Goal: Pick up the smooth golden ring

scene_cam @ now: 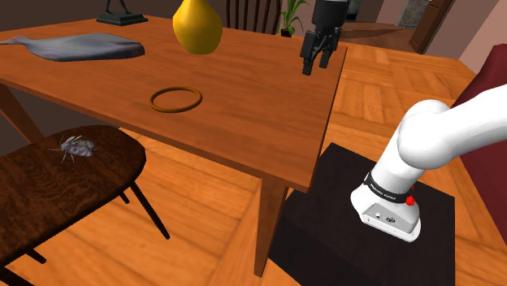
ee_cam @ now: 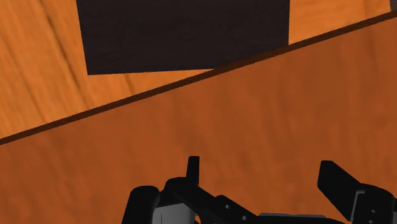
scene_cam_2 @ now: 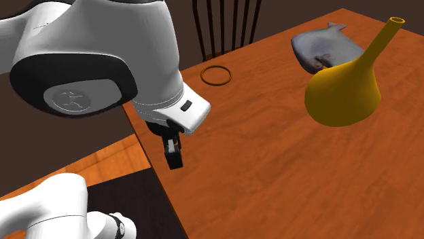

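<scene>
End effector (ee_cam: 267,181) is hovering above the bench (scene_cam: 244,130) close to the edge nearest the stand (scene_cam: 325,211); its 2 fingers (ee_cam: 340,184) are standing apart, clasping nothing. Golden ring (scene_cam: 153,100) is lying flat on the bench, well apart from the end effector, toward the shoulder view's left. Yellow vase (scene_cam: 197,26) is sitting beyond it.

The white, glossy, round-shelled arm (scene_cam: 443,134) has links joined by dark grey joint caps (scene_cam_2: 64,78), one stamped with a round emblem (scene_cam_2: 71,100). A black band with tiny white lettering (scene_cam: 383,188) and a red dot (scene_cam: 410,199) sit above its white foot (scene_cam: 388,216), which has small holes. The black and light grey two-finger gripper (scene_cam: 315,65) is boxy and matte.
</scene>
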Motion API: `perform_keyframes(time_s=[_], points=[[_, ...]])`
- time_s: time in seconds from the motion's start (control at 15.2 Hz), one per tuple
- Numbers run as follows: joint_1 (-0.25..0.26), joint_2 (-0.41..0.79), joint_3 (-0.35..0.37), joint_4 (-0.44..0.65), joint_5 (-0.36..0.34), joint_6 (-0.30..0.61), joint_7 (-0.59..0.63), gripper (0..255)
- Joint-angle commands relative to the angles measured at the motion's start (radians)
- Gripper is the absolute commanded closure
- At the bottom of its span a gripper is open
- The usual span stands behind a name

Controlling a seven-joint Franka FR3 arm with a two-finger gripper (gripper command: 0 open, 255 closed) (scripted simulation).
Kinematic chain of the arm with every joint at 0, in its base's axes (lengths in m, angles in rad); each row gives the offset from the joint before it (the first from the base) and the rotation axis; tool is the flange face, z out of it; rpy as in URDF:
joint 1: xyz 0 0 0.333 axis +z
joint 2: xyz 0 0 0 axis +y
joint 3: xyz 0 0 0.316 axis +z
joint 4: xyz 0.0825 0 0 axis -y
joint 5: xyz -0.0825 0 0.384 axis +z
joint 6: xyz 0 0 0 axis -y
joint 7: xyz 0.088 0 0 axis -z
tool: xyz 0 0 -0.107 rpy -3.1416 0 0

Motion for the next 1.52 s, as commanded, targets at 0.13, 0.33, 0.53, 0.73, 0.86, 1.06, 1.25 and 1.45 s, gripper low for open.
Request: perform_keyframes(time_s=[0.13, 0.33, 0.53, 0.73, 0.86, 1.06, 1.25, 1.45], points=[[-0.006, 0.071, 0.108, 0.051, 0.060, 0.032, 0.187, 0], [-0.018, 0.147, 0.185, 0.113, 0.088, 0.056, 0.322, 0], [-0.037, 0.235, 0.261, 0.189, 0.100, 0.079, 0.458, 0], [-0.059, 0.337, 0.336, 0.280, 0.093, 0.098, 0.598, 0], [-0.074, 0.412, 0.384, 0.348, 0.076, 0.107, 0.694, 0], [-0.092, 0.538, 0.454, 0.464, 0.029, 0.114, 0.845, 0], [-0.095, 0.682, 0.515, 0.597, -0.046, 0.107, 1.002, 0], [-0.069, 0.843, 0.557, 0.752, -0.145, 0.079, 1.161, 0]])
